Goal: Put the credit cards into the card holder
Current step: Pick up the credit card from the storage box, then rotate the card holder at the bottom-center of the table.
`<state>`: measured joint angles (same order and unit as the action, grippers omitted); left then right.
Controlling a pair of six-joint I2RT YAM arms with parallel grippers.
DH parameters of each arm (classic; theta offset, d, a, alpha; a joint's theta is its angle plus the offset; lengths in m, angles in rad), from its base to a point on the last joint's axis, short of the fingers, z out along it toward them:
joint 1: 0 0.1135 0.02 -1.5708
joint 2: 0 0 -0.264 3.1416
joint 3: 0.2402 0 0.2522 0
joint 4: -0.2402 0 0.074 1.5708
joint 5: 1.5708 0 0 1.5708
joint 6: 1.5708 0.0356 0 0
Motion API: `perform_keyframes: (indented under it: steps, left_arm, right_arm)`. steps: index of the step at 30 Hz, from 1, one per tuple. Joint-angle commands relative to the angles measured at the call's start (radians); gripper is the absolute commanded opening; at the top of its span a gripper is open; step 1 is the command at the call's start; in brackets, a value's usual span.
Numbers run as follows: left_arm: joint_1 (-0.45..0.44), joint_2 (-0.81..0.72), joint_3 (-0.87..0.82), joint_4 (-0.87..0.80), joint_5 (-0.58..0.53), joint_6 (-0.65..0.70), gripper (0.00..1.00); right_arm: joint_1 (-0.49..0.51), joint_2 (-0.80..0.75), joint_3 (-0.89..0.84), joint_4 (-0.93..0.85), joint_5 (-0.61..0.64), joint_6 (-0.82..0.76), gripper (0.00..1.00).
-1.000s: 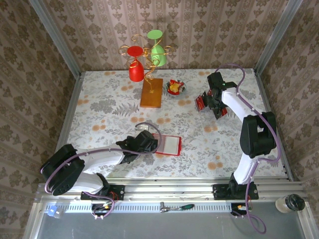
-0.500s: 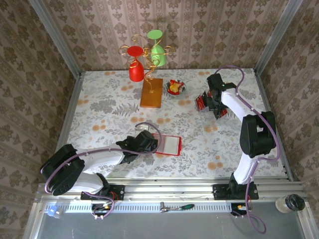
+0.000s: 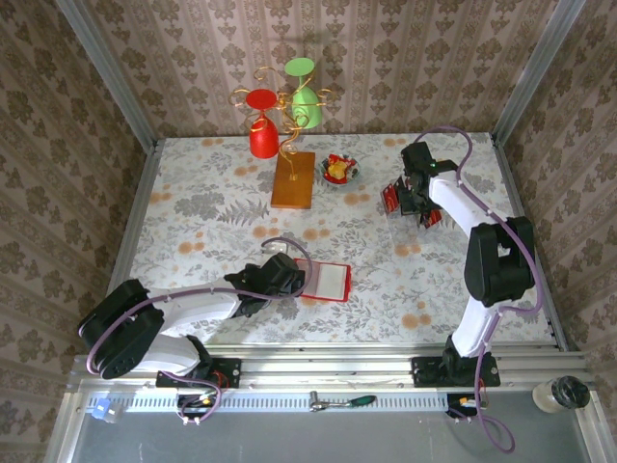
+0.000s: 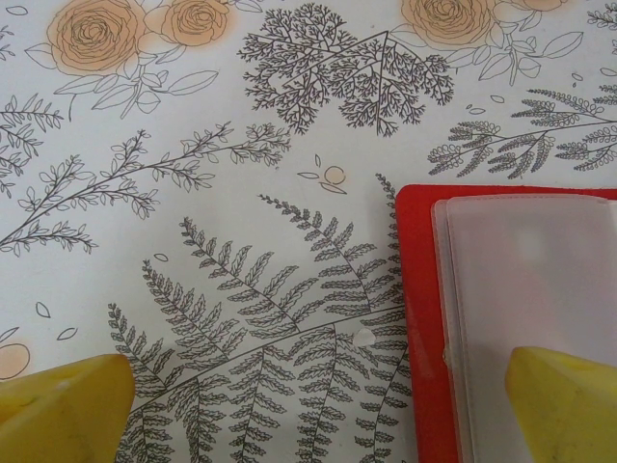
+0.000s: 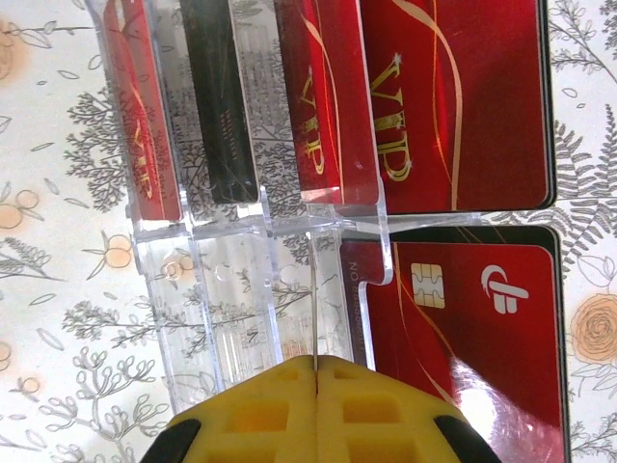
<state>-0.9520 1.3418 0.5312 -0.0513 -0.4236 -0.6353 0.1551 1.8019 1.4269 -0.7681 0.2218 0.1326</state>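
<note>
The credit cards (image 5: 323, 116) are red with gold VIP lettering; several stand in slots of a clear acrylic rack (image 5: 222, 289), and two more (image 5: 463, 106) lean face-up in its right-hand slots. My right gripper (image 5: 316, 365) is shut on one card seen edge-on, a thin line (image 5: 314, 299) rising from between the yellow fingers. From above, this gripper (image 3: 410, 198) sits at the cards (image 3: 390, 200) at the back right. The card holder (image 3: 326, 282) lies open near the front, red with a pale inside (image 4: 530, 289). My left gripper (image 4: 318, 405) is open and straddles the holder's left edge.
A wire stand on an orange wooden slab (image 3: 293, 179) holds a red cup (image 3: 263, 138) and a green cup (image 3: 307, 106) at the back. A small bowl of sweets (image 3: 339, 170) sits between the slab and the cards. Patterned walls enclose the table.
The right gripper's jaws have closed onto a card's edge at the rack. The left arm and the card holder have not moved.
</note>
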Motion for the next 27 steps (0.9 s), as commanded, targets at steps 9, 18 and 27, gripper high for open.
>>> perform_keyframes:
  steps: [9,18,27]
  left_arm:
    - [0.011,-0.066,0.015,-0.044,-0.028,-0.012,1.00]
    - [0.022,-0.103,0.012,-0.091,-0.050,-0.013,1.00]
    - [0.027,-0.128,0.003,-0.105,-0.047,-0.020,1.00]
  right_arm:
    - [0.040,-0.215,0.012,0.004,-0.253,0.080,0.00]
    - [0.246,-0.355,-0.324,0.351,-0.511,0.350,0.00]
    - [0.521,-0.371,-0.540,0.520,-0.452,0.492,0.00]
